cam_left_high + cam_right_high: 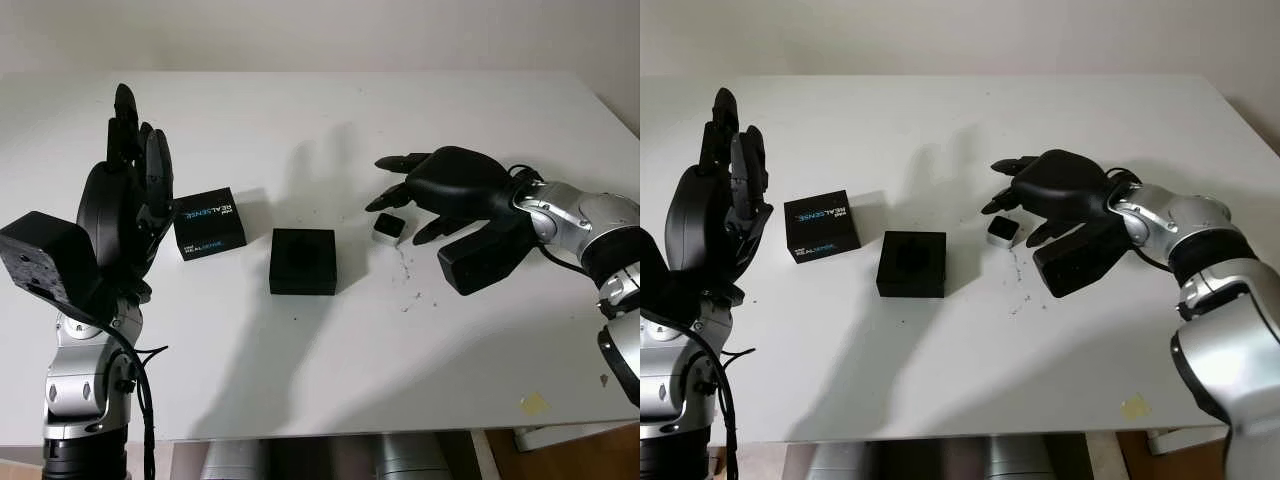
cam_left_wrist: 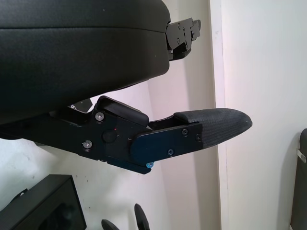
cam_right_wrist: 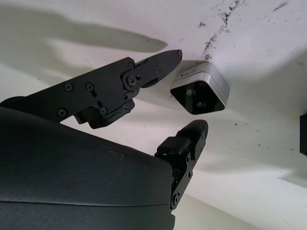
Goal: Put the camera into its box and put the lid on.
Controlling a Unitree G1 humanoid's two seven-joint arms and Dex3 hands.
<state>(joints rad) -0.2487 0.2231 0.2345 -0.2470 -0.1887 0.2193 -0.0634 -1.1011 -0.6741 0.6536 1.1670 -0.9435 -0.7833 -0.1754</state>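
Right hand (image 1: 432, 190) poised over the small silver camera (image 1: 388, 229) on the white table (image 1: 330, 340), holding nothing, fingers not closed on it. Open black box (image 1: 303, 261) just left of the camera, printed lid (image 1: 210, 223) beyond it. Left hand (image 1: 128, 190) raised at the table's left, empty.

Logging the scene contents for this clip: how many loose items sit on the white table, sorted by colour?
Black: 2, the open square black box base and the black printed box lid.
Silver: 1, the small silver cube camera with a dark lens face, on the table between the right robot hand's fingertips, not yet gripped.
Total: 3.
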